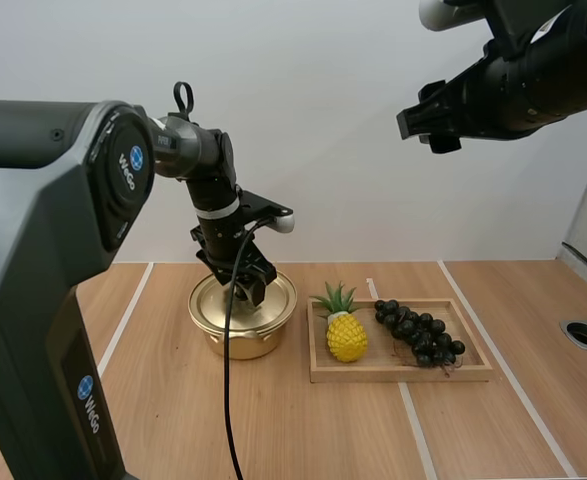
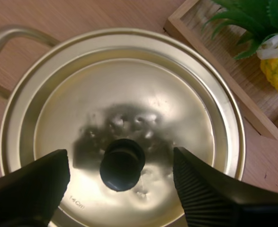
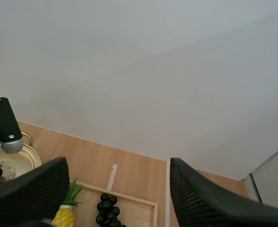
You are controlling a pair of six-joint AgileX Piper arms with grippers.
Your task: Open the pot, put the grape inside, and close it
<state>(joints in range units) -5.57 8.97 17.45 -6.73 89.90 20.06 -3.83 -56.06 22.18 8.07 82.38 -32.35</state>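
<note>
In the high view the pot (image 1: pixel 239 338) stands on the table (image 1: pixel 173 400) with its lid (image 1: pixel 281 296) on. The left pincer (image 1: pixel 251 292) hangs just over the middle of the lid. Just right of the pot lies a tray (image 1: pixel 403 372), holding a pineapple (image 1: pixel 346 337) at its left end and the grapes (image 1: pixel 418 335) at its right. The right pincer (image 1: pixel 428 125) is raised high above the tray, well apart from everything on the table.

In the left wrist view the left pincer (image 2: pixel 121 161) is open, its two fingers (image 2: pixel 210 194) standing on either side of the black knob (image 2: pixel 122 164) without touching it. The lid (image 2: pixel 129 109) sits flat inside the pot's rim. A pot handle (image 2: pixel 6 38) sticks out on the far side from the tray (image 2: pixel 224 71), and the pineapple (image 2: pixel 277 64) lies in the tray's corner.

In the right wrist view the right pincer (image 3: pixel 119 163) is open and holds nothing, its fingers (image 3: pixel 210 198) spread wide. Far below it are the tray (image 3: pixel 134 203) with the grapes (image 3: pixel 105 213) and the pineapple (image 3: pixel 63 216), and beside them the lid (image 3: pixel 13 163).
</note>
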